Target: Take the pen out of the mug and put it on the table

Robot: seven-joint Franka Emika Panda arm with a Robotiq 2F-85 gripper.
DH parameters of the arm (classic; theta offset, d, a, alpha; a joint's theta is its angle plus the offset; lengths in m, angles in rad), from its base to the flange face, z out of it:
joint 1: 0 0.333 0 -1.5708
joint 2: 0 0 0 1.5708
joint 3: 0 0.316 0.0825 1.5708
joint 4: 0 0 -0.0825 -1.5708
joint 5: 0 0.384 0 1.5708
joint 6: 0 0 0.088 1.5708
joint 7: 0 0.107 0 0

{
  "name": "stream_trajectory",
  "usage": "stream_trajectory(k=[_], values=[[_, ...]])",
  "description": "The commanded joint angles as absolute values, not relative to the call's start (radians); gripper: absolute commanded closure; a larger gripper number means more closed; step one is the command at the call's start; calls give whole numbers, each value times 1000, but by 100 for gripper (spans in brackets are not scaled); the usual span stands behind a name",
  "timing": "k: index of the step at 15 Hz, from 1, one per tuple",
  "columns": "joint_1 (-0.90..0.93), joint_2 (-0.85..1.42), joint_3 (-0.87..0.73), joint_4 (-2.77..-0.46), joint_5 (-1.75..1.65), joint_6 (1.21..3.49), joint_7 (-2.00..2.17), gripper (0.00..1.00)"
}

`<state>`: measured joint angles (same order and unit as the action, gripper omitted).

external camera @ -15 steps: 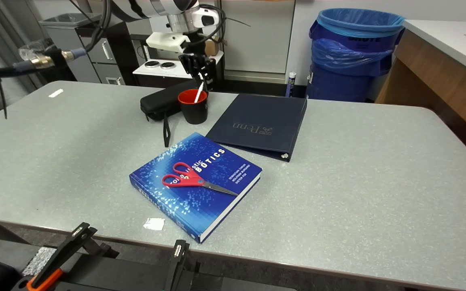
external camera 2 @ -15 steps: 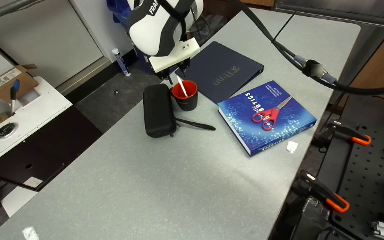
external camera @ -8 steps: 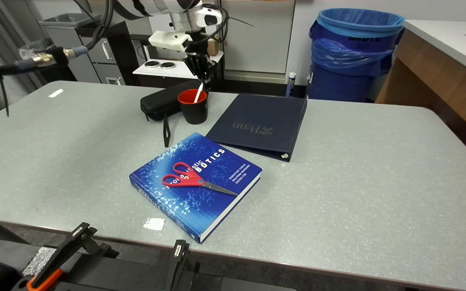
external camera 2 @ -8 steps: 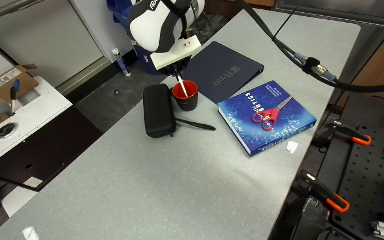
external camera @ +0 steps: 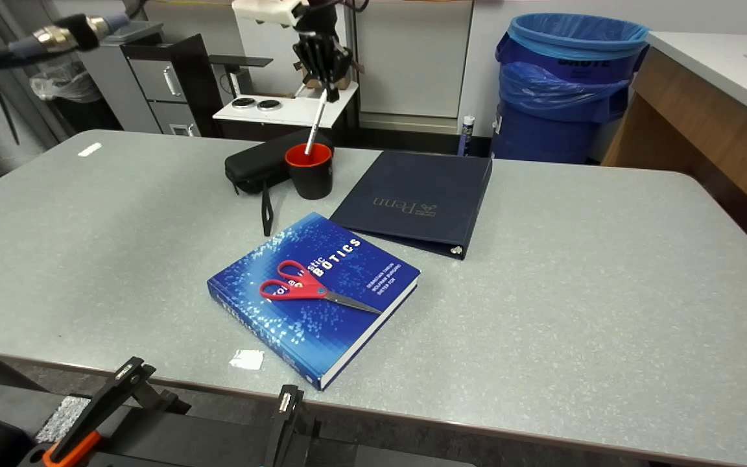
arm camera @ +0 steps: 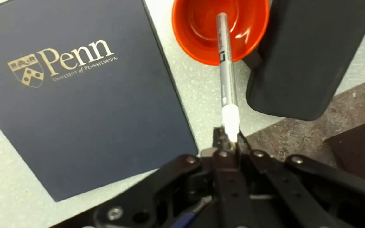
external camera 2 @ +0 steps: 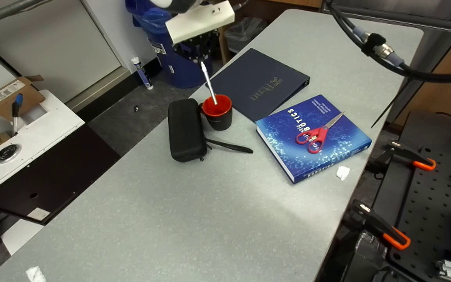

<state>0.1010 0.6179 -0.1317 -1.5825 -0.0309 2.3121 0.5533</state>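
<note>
In an exterior view, near the far left corner of the table, lies a white scrap. Further right, along the far edge, rests a black case; just beside it, on the right, the mug stands upright (black outside, bright red within). Above the mug the arm comes in from the top in both exterior views, mostly cut off by the frame, and points the gripper downward, seen past the table edge nearest the mug. The gripper pinches the pen by its white upper end. The pen slants down from there, below the gripper, and its lower end shows against the red mouth of the mug in all three views; whether it dips under the rim I cannot tell. Toward the near edge lies a blue book, red scissors across its cover. Next to the right, a navy binder lies by the far edge, well short of the far right corner. Past that edge stands a blue bin, and right of it a brown counter.
</note>
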Motion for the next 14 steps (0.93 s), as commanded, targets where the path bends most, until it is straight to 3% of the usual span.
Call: stream_trajectory(k=[1, 14], values=[[64, 502, -58, -1640, 28, 2198, 379, 99], [285, 776, 22, -1549, -177, 1873, 299, 99]])
